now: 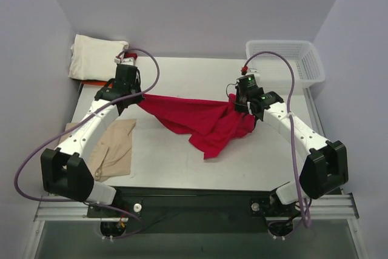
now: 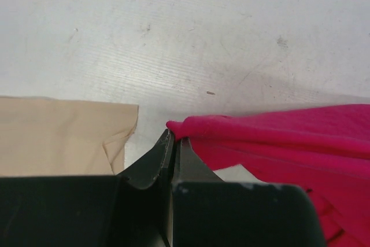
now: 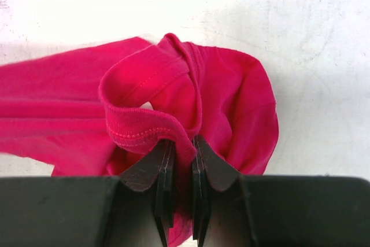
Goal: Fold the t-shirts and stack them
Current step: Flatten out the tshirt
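Red t-shirt [image 1: 194, 116] hangs stretched between the two arms over the middle of the counter [image 1: 182, 168], its top edge pulled fairly taut and its loose lower part sagging in a bunch until it seems to touch the surface. It is thin, soft knit cloth, light and limp: it keeps no shape of its own, slides and wrinkles easily, and will not break, but it can slip out of a shallow pinch. The stitched hems and seams look like the best places to hold it, because they are thicker and mark the corners needed for a square fold. The left arm [image 1: 91, 119] reaches forward and inward on the left side, and the left jaws are closed tight on one edge of the red t-shirt, well above the counter. The right arm [image 1: 291, 122] reaches in from the right at about the same depth, and the right jaws stand narrow, pinching a rolled fold of hem with more cloth bunched around it. A tan t-shirt [image 1: 115, 147] lies loosely on the near left of the counter, a cream-white t-shirt [image 1: 94, 56] sits folded at the far left corner, and a basket [image 1: 282, 43] stands at the far right.
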Motion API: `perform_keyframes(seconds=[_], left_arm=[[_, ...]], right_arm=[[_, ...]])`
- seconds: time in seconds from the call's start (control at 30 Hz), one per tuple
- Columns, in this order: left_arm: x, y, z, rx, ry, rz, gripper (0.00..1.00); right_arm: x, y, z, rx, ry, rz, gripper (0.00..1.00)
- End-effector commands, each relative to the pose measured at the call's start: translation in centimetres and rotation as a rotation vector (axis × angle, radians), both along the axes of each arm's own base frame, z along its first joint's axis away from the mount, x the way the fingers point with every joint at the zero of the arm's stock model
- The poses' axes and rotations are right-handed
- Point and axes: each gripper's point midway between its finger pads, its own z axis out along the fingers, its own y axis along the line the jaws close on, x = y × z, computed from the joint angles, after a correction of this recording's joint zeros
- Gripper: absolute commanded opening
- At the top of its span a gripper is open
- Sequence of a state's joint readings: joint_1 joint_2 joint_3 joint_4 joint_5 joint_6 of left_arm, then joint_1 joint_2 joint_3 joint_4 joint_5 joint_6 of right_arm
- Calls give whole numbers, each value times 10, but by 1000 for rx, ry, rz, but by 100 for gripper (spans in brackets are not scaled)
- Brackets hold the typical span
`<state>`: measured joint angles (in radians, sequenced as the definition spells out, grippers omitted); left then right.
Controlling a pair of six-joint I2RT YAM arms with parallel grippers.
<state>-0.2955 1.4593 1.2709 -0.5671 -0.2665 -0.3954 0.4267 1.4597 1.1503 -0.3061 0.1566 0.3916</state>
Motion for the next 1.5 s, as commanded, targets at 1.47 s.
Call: perform_keyframes(seconds=[1.47], left_arm=[[-21,64,190,54,-438,151,0]], right_arm=[[-58,2,10,251,3,-24,0]])
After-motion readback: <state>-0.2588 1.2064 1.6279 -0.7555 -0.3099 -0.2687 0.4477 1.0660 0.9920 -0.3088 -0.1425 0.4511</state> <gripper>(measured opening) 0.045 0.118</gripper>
